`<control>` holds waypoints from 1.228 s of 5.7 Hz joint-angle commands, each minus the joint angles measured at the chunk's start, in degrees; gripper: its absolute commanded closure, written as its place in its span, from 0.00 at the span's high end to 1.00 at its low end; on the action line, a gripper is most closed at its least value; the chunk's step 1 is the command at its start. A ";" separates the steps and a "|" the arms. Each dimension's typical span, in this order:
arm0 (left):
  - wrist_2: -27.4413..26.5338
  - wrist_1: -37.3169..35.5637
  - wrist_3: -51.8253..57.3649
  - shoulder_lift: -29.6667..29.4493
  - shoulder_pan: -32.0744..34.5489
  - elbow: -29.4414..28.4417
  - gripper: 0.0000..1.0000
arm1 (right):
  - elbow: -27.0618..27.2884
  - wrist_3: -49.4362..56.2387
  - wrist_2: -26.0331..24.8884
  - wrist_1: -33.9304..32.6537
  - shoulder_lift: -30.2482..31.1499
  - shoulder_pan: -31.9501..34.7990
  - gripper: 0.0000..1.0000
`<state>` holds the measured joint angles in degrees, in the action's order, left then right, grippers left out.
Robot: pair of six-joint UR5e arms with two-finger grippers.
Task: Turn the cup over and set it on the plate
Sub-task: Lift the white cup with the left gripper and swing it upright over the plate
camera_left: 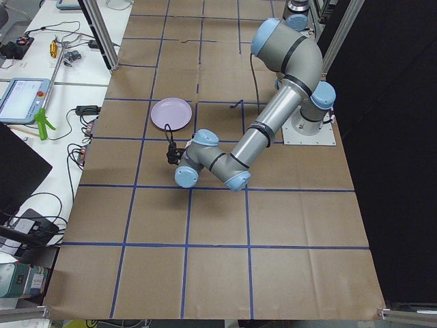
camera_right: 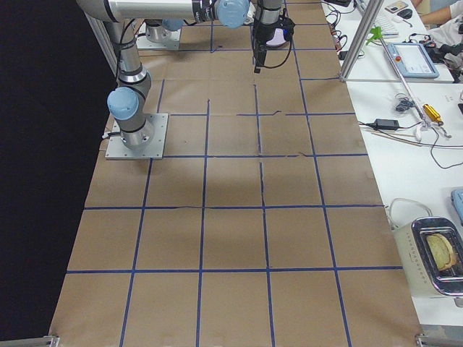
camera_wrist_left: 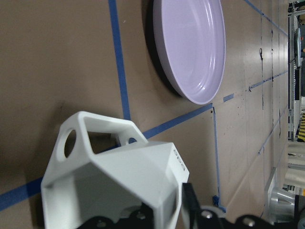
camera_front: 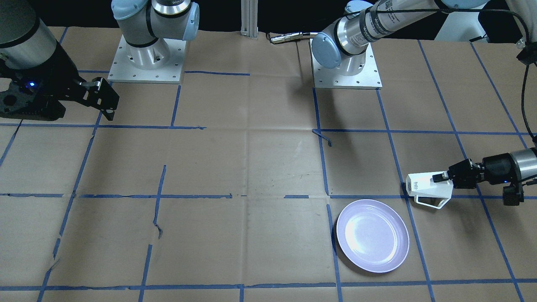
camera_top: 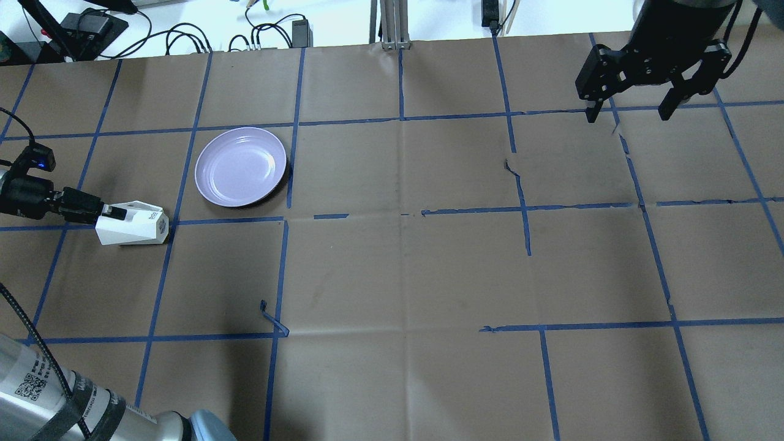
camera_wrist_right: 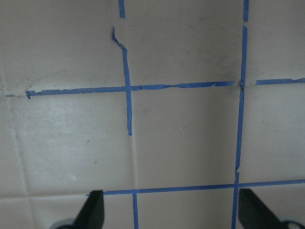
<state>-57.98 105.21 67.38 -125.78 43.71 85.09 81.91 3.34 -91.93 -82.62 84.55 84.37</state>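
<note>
Cup (camera_top: 138,228) comes nearest to us, lying on its side with one end between the closing fingers of our left hand (camera_top: 113,213) and the handle turned away, toward the plate. We cannot tell whether it touches the table (camera_top: 398,275). Just beyond it, and apart from it, the lavender plate (camera_top: 241,166) sits flat on the table. Farthest off, on the opposite side, our right hand (camera_top: 631,113) hangs above the blue tape lines with its fingers spread wide.
</note>
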 commanded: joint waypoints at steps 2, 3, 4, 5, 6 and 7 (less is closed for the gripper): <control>1.64 1.75 -7.84 5.25 1.11 -1.33 0.00 | 0.00 0.00 0.00 0.00 0.00 0.00 1.00; 0.77 1.05 -13.45 8.59 3.55 -1.33 0.00 | 0.00 0.00 0.00 0.00 0.00 0.00 1.00; -0.37 -3.13 -16.72 11.41 7.84 -1.24 0.00 | 0.00 0.00 0.00 0.00 0.00 0.00 1.00; -6.03 -8.74 -22.85 13.35 13.28 -1.24 0.00 | 0.00 0.00 0.00 0.00 0.00 0.00 1.00; -10.01 -14.10 -26.30 14.33 18.99 -1.24 0.00 | 0.00 0.00 0.00 0.00 0.00 0.00 1.00; -16.74 -20.86 -30.34 14.69 26.27 -0.54 0.00 | 0.00 0.00 0.00 0.00 0.00 0.00 1.00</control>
<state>-69.27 90.12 40.69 -111.65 63.81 84.09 81.91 3.34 -91.93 -82.62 84.55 84.37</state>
